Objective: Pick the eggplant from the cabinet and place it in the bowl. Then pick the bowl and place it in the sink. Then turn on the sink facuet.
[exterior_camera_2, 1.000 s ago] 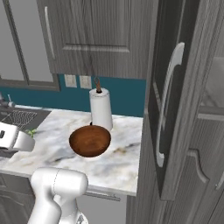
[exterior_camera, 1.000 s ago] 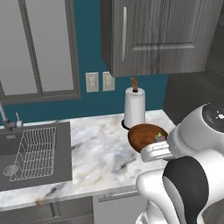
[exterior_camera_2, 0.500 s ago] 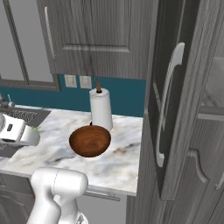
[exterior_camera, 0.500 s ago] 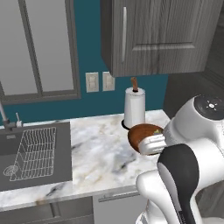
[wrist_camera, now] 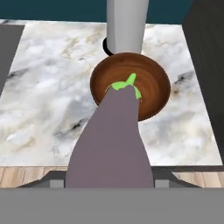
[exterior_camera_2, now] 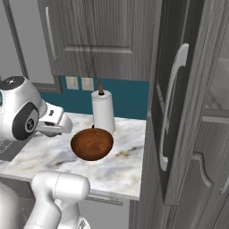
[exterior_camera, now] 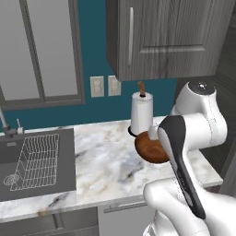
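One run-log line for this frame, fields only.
phase: carrying eggplant to bowl | gripper: shut on eggplant | eggplant: above bowl's near rim, not released | bowl: on counter before paper towel roll

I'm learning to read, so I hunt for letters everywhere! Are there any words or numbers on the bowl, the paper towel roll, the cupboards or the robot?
Only on the robot: its arm has small lettering and a round logo, too small to read clearly.
The bowl, paper towel roll, wall cupboard, tall cabinet, wall switches, sink and eggplant are all plain.
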